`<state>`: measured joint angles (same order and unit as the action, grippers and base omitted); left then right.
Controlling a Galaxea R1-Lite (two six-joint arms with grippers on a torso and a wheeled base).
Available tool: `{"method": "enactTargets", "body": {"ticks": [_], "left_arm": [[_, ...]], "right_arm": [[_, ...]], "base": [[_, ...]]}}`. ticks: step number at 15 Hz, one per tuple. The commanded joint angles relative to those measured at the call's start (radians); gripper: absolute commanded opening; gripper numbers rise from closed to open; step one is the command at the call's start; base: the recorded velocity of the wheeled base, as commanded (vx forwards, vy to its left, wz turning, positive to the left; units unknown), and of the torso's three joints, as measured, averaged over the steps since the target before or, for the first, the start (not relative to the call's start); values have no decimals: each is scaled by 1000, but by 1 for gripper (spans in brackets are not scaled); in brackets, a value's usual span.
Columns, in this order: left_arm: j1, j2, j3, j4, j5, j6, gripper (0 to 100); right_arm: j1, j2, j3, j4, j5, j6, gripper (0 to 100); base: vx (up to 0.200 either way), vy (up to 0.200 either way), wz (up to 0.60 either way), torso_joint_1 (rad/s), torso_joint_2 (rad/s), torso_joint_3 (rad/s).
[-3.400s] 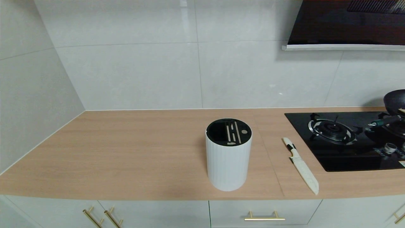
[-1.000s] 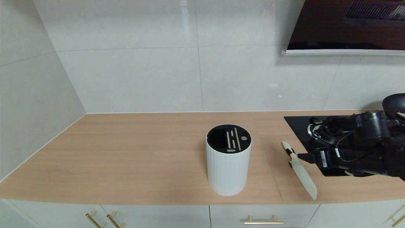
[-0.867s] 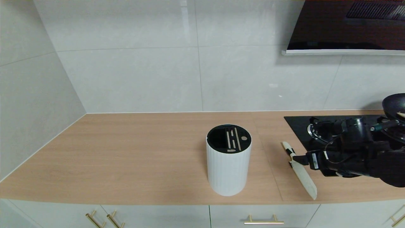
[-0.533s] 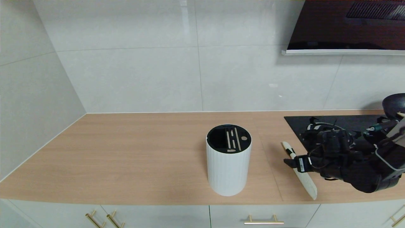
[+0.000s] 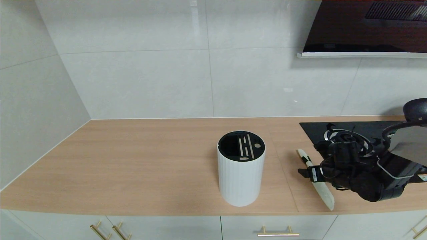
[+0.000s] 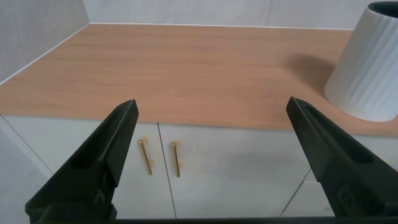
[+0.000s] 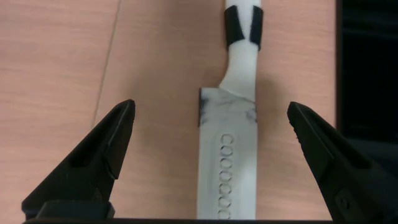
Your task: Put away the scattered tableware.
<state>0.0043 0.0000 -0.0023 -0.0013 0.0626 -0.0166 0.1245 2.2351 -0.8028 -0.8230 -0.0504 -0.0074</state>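
A white knife (image 5: 317, 183) with a black band on its handle lies flat on the wooden counter (image 5: 133, 160), to the right of the white ribbed knife holder (image 5: 240, 176) with a black slotted top. My right gripper (image 5: 308, 173) hangs open just above the knife, near where handle meets blade. In the right wrist view the knife (image 7: 227, 155) runs between the two spread fingers (image 7: 93, 168) of the right gripper (image 7: 211, 111), untouched. My left gripper (image 6: 211, 104) stands open and empty by the counter's front edge, with the holder (image 6: 367, 62) off to one side.
A black gas hob (image 5: 313, 131) with a burner ring (image 5: 347, 136) lies right of the knife, a dark pan (image 5: 415, 110) at the far right. A range hood (image 5: 363, 26) hangs above. Cabinet doors with gold handles (image 5: 278, 233) sit below. Tiled walls close the back and left.
My right arm has come in from the right, swung left and dropped lower over the knife. The knife and holder have not moved. The head camera shifted slightly after the oldest frame.
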Motion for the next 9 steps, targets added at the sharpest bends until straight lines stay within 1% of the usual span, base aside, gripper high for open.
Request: {"method": "enactTargets", "body": {"ticks": [1,9], "left_arm": [[0,0,-1,0,0,0,100],[0,0,-1,0,0,0,100]], "right_arm": [[-17,26,-7,-4,0,0,100],[-22,97,-53,-22,1,-2,100]], "base": [[0,0,0,0,0,0],[0,0,0,0,0,0]]}}
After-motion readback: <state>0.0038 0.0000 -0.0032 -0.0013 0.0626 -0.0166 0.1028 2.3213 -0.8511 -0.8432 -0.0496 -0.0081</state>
